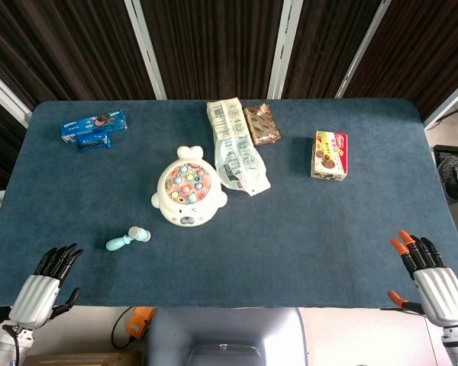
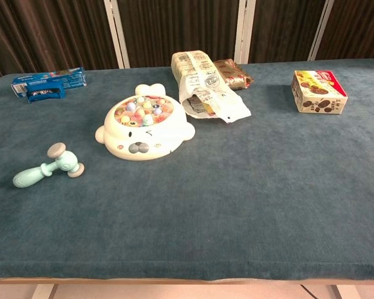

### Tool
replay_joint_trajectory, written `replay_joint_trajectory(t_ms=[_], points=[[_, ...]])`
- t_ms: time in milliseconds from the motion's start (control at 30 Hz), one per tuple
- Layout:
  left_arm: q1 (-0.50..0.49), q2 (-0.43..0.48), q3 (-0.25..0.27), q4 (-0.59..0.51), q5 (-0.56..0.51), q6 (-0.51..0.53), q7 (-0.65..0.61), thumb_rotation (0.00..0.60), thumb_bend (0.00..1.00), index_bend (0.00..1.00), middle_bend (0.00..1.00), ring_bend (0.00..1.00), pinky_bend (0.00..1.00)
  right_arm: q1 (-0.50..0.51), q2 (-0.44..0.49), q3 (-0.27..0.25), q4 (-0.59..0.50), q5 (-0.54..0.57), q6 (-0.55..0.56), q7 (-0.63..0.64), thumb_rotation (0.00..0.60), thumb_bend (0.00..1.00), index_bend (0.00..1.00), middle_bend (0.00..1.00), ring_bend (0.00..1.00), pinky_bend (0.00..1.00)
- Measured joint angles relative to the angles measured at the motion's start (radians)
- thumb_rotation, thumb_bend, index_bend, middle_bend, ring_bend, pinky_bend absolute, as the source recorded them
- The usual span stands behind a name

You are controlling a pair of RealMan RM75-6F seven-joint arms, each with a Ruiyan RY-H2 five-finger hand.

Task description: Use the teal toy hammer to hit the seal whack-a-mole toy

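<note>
The teal toy hammer (image 1: 128, 239) (image 2: 48, 167) lies flat on the blue tablecloth, left of centre and near the front, handle pointing left. Just behind and right of it sits the white seal whack-a-mole toy (image 1: 188, 195) (image 2: 143, 129), its top full of coloured pegs. My left hand (image 1: 46, 283) hovers at the front left corner with fingers stretched out and nothing in it, a good way from the hammer. At the front right corner my right hand (image 1: 431, 277) is also spread and empty. Neither hand shows in the chest view.
A white biscuit packet (image 1: 236, 146) (image 2: 207, 87) lies beside the seal toy with a brown snack pack (image 1: 261, 124) behind it. A blue cookie pack (image 1: 95, 128) (image 2: 48, 83) sits at the back left and a cookie box (image 1: 329, 155) (image 2: 318, 91) at the back right.
</note>
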Motion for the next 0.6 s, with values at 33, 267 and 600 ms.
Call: replay_joint_trajectory(t_ms=[33,267,600], points=[[-0.001,-0.006,-0.002,0.001,-0.005,-0.004,-0.005,0.600,0.41,0.00,0.00,0.00,0.00,0.001,0.000,0.000,-0.002,-0.002,-0.001,0.000,0.600,0.30,0.00,0.00,0.00,0.00],[-0.054,-0.065,-0.036,0.028,-0.052,-0.100,-0.090,0.600,0.41,0.00,0.00,0.00,0.01,0.007,-0.002,-0.002,-0.004,-0.004,-0.015,0.000,0.600,0.30,0.00,0.00,0.00,0.00],[-0.179,-0.234,-0.149,0.146,-0.239,-0.326,-0.159,0.600,0.41,0.00,0.00,0.00,0.05,0.011,0.002,0.002,-0.007,0.006,-0.019,0.012,0.600,0.30,0.00,0.00,0.00,0.00]])
